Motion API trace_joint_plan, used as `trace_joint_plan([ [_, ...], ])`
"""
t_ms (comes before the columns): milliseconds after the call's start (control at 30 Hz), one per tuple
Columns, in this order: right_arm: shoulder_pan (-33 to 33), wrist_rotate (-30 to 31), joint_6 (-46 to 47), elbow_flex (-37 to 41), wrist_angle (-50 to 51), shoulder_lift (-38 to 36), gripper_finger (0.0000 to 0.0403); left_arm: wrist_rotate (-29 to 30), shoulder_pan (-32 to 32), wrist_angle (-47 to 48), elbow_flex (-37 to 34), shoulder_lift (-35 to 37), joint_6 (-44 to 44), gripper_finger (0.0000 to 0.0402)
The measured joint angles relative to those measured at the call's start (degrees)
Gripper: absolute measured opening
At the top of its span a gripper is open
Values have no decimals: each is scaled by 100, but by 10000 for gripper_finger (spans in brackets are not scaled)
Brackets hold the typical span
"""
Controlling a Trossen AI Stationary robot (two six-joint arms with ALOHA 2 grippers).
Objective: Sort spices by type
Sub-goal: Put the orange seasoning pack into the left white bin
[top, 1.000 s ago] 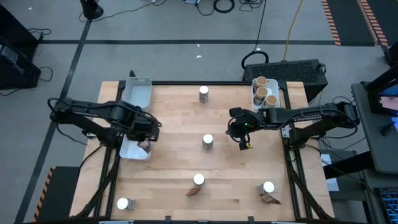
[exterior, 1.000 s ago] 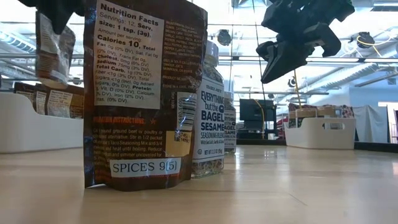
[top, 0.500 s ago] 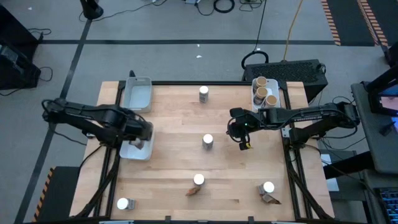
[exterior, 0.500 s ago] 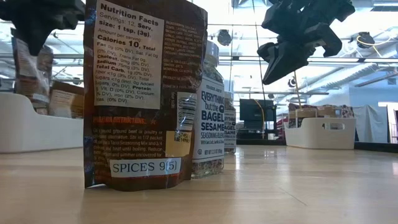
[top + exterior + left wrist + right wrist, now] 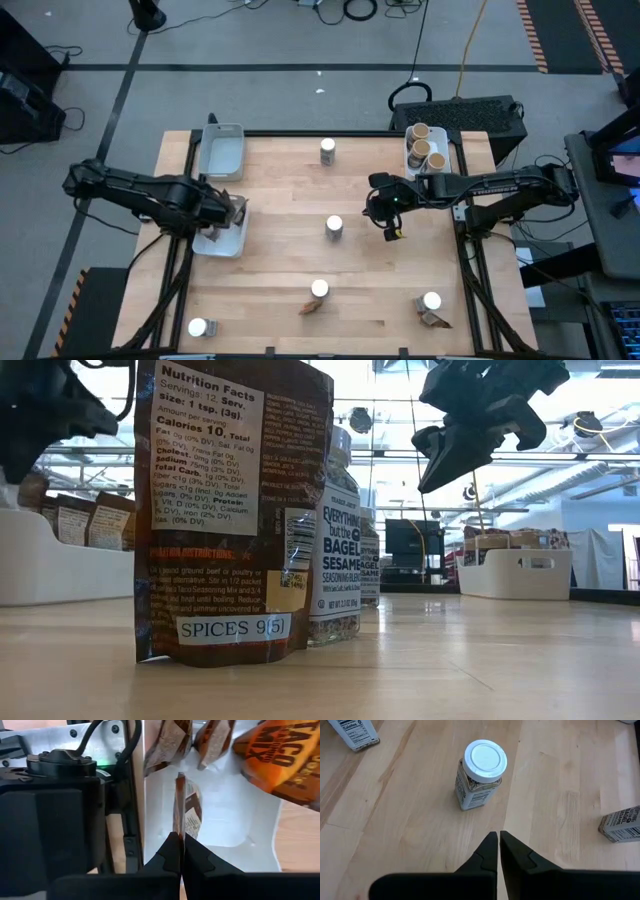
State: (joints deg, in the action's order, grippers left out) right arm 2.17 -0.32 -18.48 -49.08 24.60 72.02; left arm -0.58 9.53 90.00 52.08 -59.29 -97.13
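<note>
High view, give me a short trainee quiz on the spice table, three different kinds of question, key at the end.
1. True or false: the right tool holds a jar.
2. The left tool is shut on: A) a cork-topped jar, B) a brown packet, C) nothing.
3. How many white-lidded jars stand on the table?
Key: 1 false; 2 B; 3 five.

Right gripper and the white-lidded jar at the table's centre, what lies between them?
Nothing: bare wood separates the right gripper from the white-lidded jar, seen in the high view.
</note>
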Motion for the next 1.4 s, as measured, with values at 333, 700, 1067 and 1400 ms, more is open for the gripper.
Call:
trace_joint_plan([
  [333,0,0,-22,0,-44,-2,0,0,0,1,-327,13,36,4],
  [700,-1,0,-22,0,-40,-1,0,24,2,-383,-725,13,16,4],
  [1067,-2,1,-68,0,-89,-2,0,26,2,-418,-739,7,18,49],
  [1400,-2,0,-68,2,-110,0,0,40,0,-416,-711,7,44,130],
])
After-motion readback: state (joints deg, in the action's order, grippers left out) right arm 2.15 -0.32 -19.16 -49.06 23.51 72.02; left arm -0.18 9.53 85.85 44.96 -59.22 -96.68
